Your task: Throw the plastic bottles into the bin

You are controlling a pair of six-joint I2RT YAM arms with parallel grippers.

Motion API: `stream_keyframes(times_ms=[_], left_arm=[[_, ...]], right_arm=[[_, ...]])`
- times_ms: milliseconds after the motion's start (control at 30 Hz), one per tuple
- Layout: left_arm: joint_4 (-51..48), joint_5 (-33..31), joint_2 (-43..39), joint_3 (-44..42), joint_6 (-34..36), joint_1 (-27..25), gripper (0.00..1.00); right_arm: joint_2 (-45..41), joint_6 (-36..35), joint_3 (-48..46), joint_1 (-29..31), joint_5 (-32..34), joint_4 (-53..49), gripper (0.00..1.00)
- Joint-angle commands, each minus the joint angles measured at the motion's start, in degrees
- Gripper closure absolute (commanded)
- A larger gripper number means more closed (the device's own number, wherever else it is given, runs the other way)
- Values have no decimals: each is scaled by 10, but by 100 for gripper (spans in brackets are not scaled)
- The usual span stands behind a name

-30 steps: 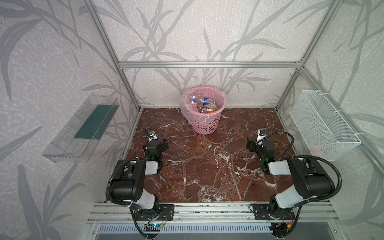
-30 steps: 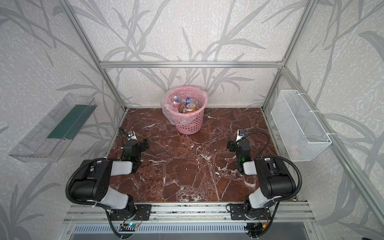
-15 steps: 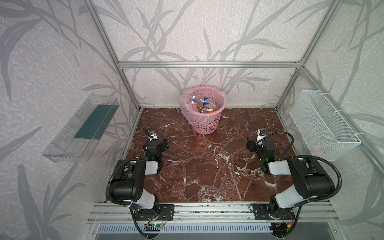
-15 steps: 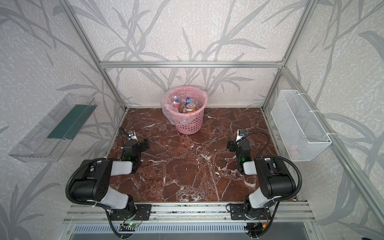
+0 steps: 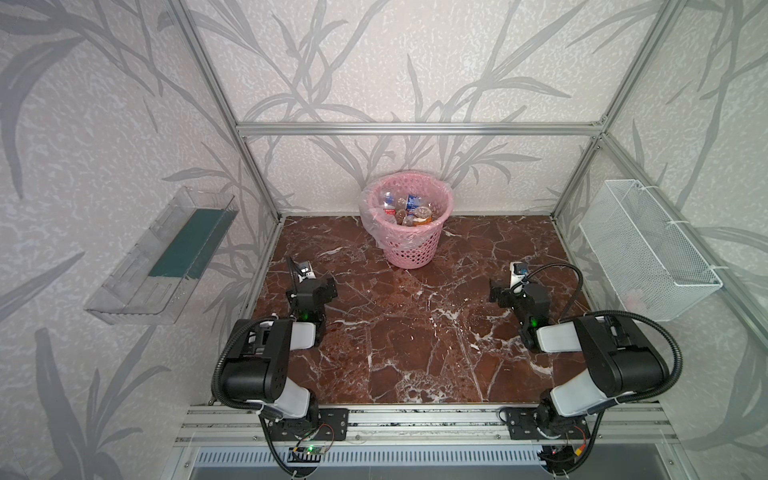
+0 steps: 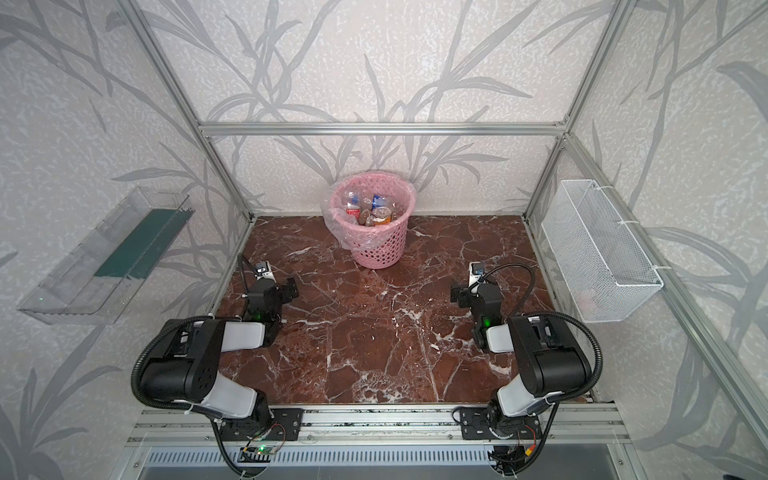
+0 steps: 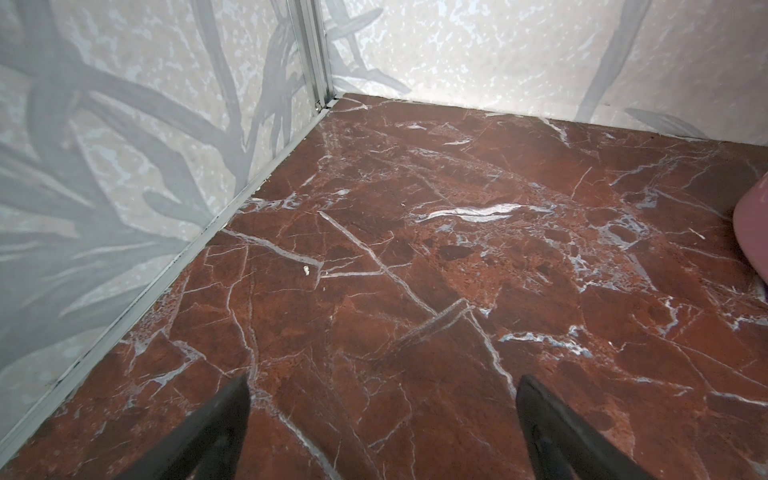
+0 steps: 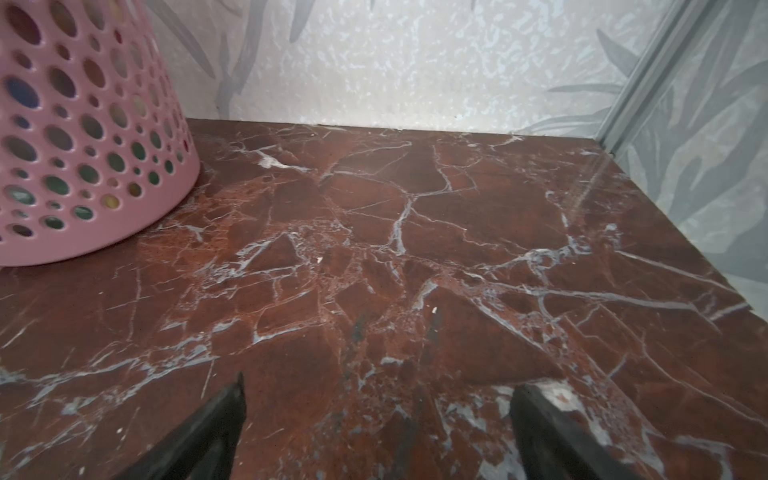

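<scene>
**Clear tray** (image 5: 162, 257): hung on the side wall, far left of the bin (image 5: 411, 249) and nearer the camera. A dark green strip lies along its floor.

**Left pincer** (image 7: 383, 384): low over the bench (image 5: 415, 332), left of the bin and in front of it, well apart from it. It is spread wide. The left wrist view shows only marble between its two dark fingers (image 7: 216, 432).

**Bench**: red-brown marble with white veins, carrying the bin near its rear edge.

**Bin**: round, pink, with perforated sides and a clear bag folded over the rim. It stands upright at the back middle of the bench, close to the rear wall.

**Plastic bottles** (image 5: 409, 208): piled inside the bin, as both top views show. Clear ones with red and blue labels lie beside an orange-brown one on top. In the right wrist view, green and yellow shapes show through the holes low in the bin's wall.

**Right pincer** (image 8: 376, 388): low over the bench, right of the bin and in front of it, well apart from it. It is spread wide, with marble alone between its fingers.

**Wire basket** (image 5: 648, 249): white mesh, hung on the side wall, far right of the bin. A pale pinkish thing lies inside, too faint to identify.
</scene>
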Motion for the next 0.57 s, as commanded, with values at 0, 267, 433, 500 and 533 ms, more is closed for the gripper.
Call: stream_keyframes(times_ms=[0,267,433,500,533], left_arm=[[-2,3,-5,7,10,1,1],[-1,3,-5,7,10,1,1],[-2,3,-6,7,10,1,1],[-2,3,-5,7,10,1,1],[-2,3,-5,7,10,1,0]], right_arm=[[6,-12,15,-2,11,8,1],[5,-60,14,-2,-78,4,1],[4,-60,17,-1,-79,-3,1],[3,-59,18,-2,-79,-5,1],[4,-59,17,-2,-78,-2,1]])
